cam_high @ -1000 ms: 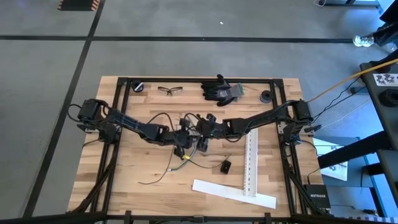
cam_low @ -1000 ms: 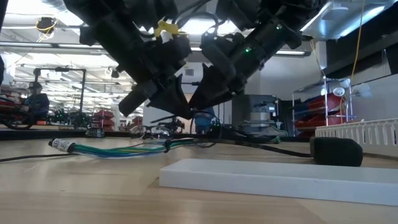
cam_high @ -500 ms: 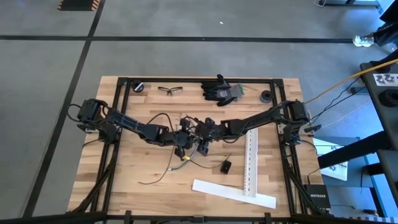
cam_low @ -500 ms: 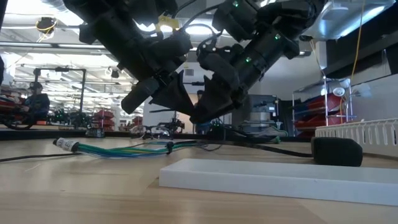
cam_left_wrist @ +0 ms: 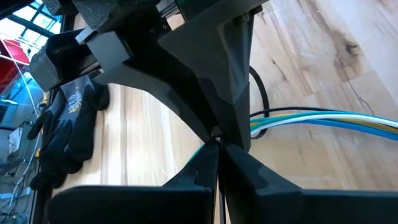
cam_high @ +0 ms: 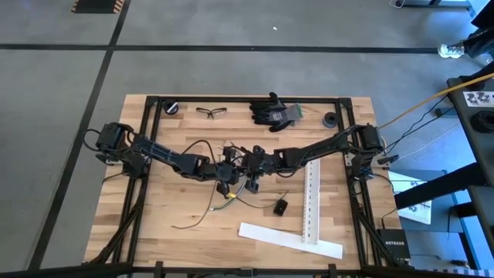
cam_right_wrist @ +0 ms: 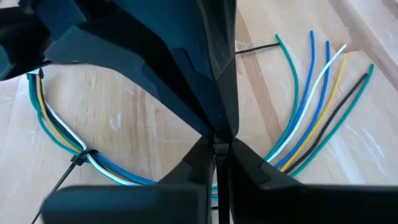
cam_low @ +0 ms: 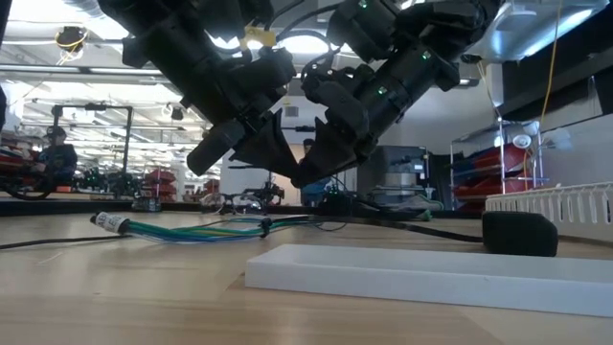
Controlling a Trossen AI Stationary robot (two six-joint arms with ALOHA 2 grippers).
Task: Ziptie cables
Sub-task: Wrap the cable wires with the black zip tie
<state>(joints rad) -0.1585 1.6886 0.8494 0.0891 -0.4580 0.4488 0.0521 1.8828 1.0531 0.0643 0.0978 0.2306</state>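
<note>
Cables (cam_right_wrist: 298, 112) lie mid-table on your wooden table (cam_high: 170, 208), one ziptie (cam_right_wrist: 74, 163) cinched round them. Above, left gripper (cam_low: 273, 158) and right gripper (cam_low: 306, 163) meet tip to tip — both pressed together. Your low view shows the workshop room — a person (cam_low: 53, 153) sits far off.

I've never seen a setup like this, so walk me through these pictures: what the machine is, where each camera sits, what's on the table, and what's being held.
Two dark robot arms work at a wooden table. One camera looks straight down, one sits at tabletop height, and one rides on each wrist. The left gripper and right gripper meet tip to tip above mid-table, both shut; they seem to pinch something thin between them, too fine to identify. Below them lie the cables, a coloured bundle already cinched by one black ziptie. Also on the table: black gloves, safety glasses, and white strips.
</note>
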